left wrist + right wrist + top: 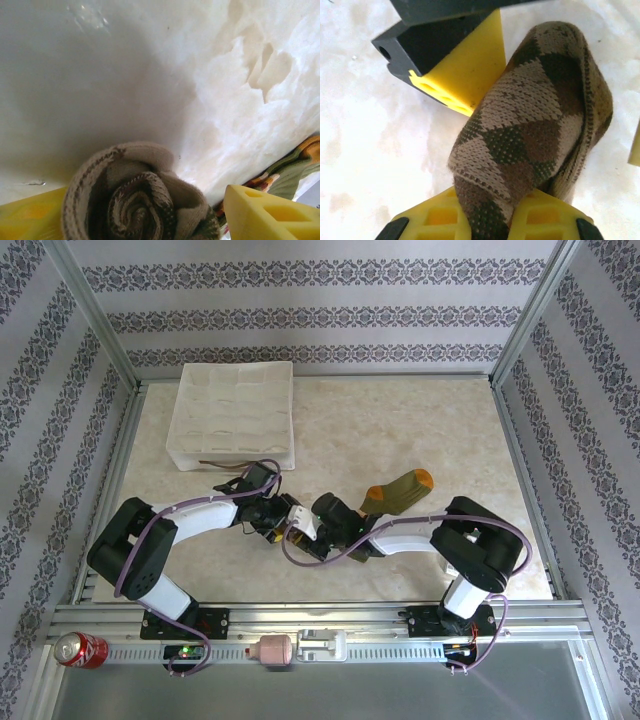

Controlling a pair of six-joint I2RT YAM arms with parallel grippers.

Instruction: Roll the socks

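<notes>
Argyle sock (530, 130): rolled into a spiral, lower centre of left wrist view. Right hand (492, 212): pinching the sock's end. Left hand (147, 212): spread, fingers either side of the roll. Green-and-orange sock (400, 490): flat on tabletop (400, 420), right of centre.

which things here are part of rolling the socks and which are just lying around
For the job:
- argyle sock, rolled, pinched by the right end effector
- green sock, lying flat

Just lying about:
- white tray
- soda can
</notes>
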